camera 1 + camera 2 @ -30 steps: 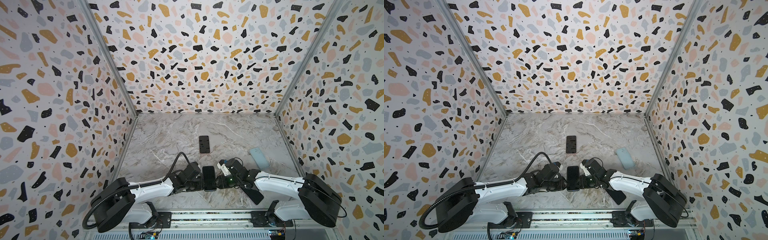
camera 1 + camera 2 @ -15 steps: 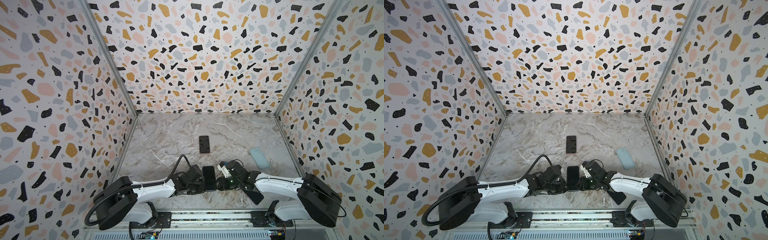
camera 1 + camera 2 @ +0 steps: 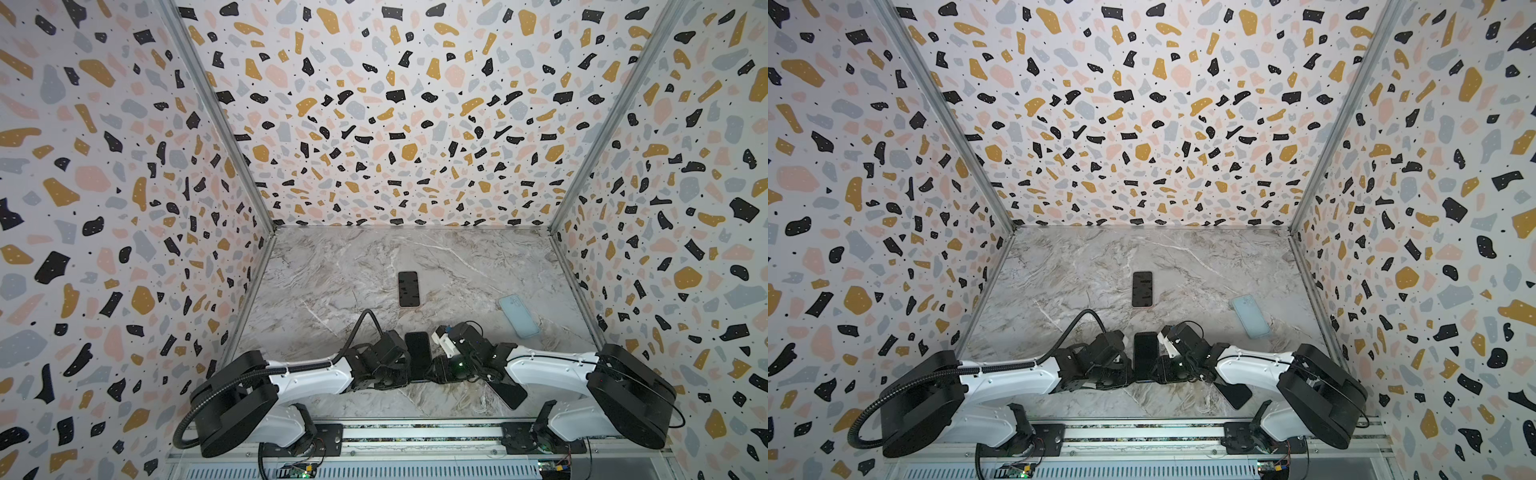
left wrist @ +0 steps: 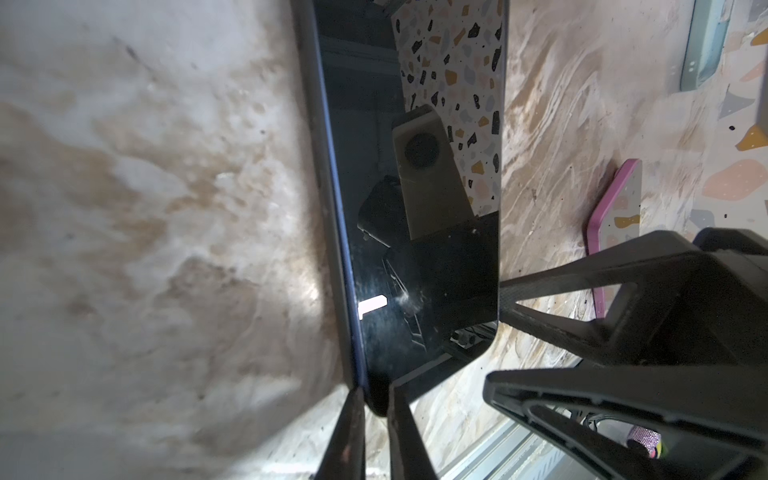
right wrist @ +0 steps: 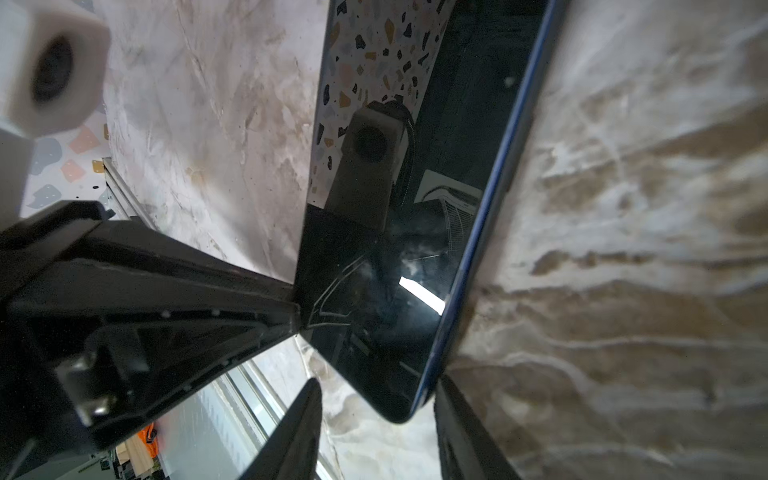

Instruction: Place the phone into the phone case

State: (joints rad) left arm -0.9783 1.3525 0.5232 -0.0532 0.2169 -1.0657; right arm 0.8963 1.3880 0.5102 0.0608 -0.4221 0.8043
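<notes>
A dark phone [image 3: 417, 359] [image 3: 1145, 356] with a blue edge lies screen up near the table's front, between my two grippers. In the left wrist view my left gripper [image 4: 374, 388] is shut on the phone's [image 4: 419, 257] near corner, one finger on the blue edge and one on the glass. The right gripper [image 5: 378, 382] is open across the opposite near corner of the phone [image 5: 386, 291], with one finger against its edge and the other apart from it. A light blue phone case [image 3: 518, 316] [image 3: 1251, 316] lies empty at the right, away from both grippers.
A second phone [image 3: 407, 289] with a pink rim lies flat mid-table, beyond the grippers. A flat black slab [image 3: 505, 390] sits partly under the right arm near the front edge. Patterned walls [image 3: 124, 249] close off three sides, and a metal rail [image 3: 415, 432] runs along the front.
The left arm has slid in toward the phone, and its jaws have narrowed onto the near corner. The right gripper has moved slightly and the phone has stayed put.
</notes>
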